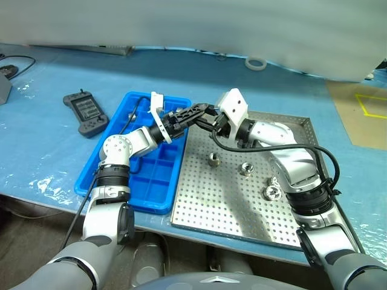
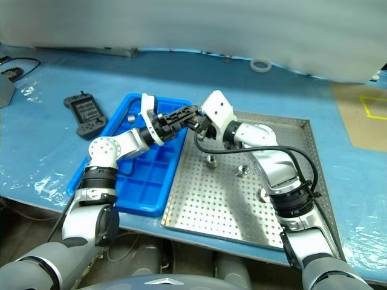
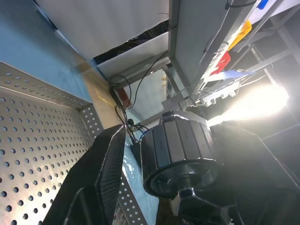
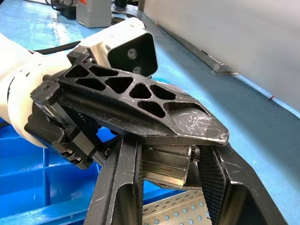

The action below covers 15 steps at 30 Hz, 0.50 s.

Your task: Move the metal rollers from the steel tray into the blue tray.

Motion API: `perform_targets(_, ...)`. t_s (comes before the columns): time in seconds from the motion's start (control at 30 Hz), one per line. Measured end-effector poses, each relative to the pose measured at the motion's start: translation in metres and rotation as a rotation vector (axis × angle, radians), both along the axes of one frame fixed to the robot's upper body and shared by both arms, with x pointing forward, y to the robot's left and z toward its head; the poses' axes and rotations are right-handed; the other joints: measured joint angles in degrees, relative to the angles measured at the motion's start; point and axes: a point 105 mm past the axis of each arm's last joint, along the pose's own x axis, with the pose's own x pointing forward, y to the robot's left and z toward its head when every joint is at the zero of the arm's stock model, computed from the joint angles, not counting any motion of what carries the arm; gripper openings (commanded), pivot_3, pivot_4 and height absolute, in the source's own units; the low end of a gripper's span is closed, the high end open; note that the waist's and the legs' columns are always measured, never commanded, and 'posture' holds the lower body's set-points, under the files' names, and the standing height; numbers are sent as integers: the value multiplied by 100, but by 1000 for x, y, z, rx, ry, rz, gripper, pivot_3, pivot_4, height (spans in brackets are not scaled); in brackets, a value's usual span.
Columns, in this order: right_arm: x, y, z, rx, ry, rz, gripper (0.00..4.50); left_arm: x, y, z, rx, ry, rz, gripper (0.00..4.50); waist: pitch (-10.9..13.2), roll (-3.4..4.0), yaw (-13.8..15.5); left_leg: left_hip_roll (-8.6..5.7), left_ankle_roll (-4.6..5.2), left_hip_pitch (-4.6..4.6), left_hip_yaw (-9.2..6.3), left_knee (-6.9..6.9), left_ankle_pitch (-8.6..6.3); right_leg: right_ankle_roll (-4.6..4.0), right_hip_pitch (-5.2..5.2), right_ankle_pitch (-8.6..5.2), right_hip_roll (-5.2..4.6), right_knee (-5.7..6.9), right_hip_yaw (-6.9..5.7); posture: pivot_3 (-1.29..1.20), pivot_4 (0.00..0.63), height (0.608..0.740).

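Now we see our two grippers meeting in the air, above the far end of the line where the blue tray [image 1: 136,158] lies beside the steel tray [image 1: 242,199]. Our right gripper [image 4: 173,161] is closed on one metal roller [image 4: 166,165], a ribbed silver cylinder pinched between its two black fingers. Our left gripper [image 1: 202,115] comes from the other side, and its fingers are spread around the same roller; one of them lies just over it in the right wrist view. In the left wrist view the roller [image 3: 180,154] is seen close, between the dark fingers, but we cannot tell if the left fingers already touch it.

On the perforated floor of the steel tray four more rollers remain: one [image 1: 213,159] near the middle, one [image 1: 245,169] a little to the right of it, and two [image 1: 272,192] partly behind our right forearm. One small grey piece [image 2: 130,119] rests in a far compartment of the blue tray; we cannot tell what it is.

Both trays lie on the pale blue table sheet [image 1: 42,139], touching side by side. A black handheld controller [image 1: 86,112] lies to the left of the blue tray, and a white tape ring [image 1: 256,63] lies far behind the steel tray.
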Motion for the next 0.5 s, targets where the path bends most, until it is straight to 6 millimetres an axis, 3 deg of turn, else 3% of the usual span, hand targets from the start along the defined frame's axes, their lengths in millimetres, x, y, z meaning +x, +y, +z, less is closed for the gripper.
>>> perform_targets(0.2,1,0,-1,4,9,-4,1263,1,1,-1,7,3,7,3114,0,0,-1,0,2,0,0,0,0,0,0,0,0,-1,0,-192,150,740)
perform_targets(0.33,1,1,-2,6,11,-5,1263,1,3,1,-12,-2,8,2283,0,0,-1,0,4,0,1,0,-1,0,0,0,0,-1,0,-185,150,740)
perform_targets(0.5,2,1,-2,13,17,-5,1263,2,5,2,-5,-4,17,2283,0,0,1,0,3,0,1,0,-3,0,0,0,-1,-2,0,-184,150,740)
